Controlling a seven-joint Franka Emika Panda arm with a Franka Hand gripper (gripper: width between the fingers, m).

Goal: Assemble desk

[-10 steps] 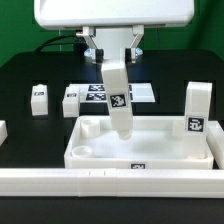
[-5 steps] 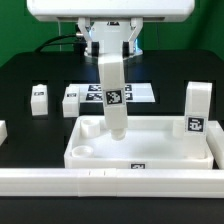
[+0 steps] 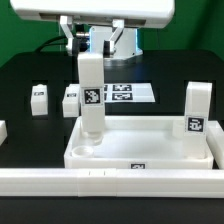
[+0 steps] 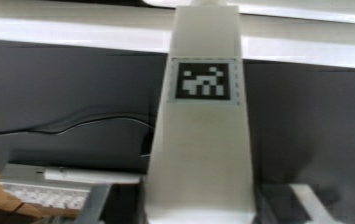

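The pincer (image 3: 93,50) is clamped on the top end of a leg (image 3: 92,95): its fingertips show as black pads on either side of it in the exterior view, and the leg (image 4: 204,120) fills the middle of the wrist view. This leg hangs upright over the far corner of the tray (image 3: 150,140) at the exterior view's left. Its lower end hides the socket there, so I cannot tell if it touches.

The nearer socket (image 3: 82,152) is open. The inside of the tray is free toward the exterior view's right, up to the socket at the right end.

A second leg (image 3: 197,108) stands at that right end. A third leg (image 3: 40,100) and a fourth leg (image 3: 70,100) sit on the black tabletop (image 3: 25,75), near the marker board (image 3: 128,95). A long rail (image 3: 110,182) lies just in front of the tray.

All parts are white, and the legs have black-and-white tags.
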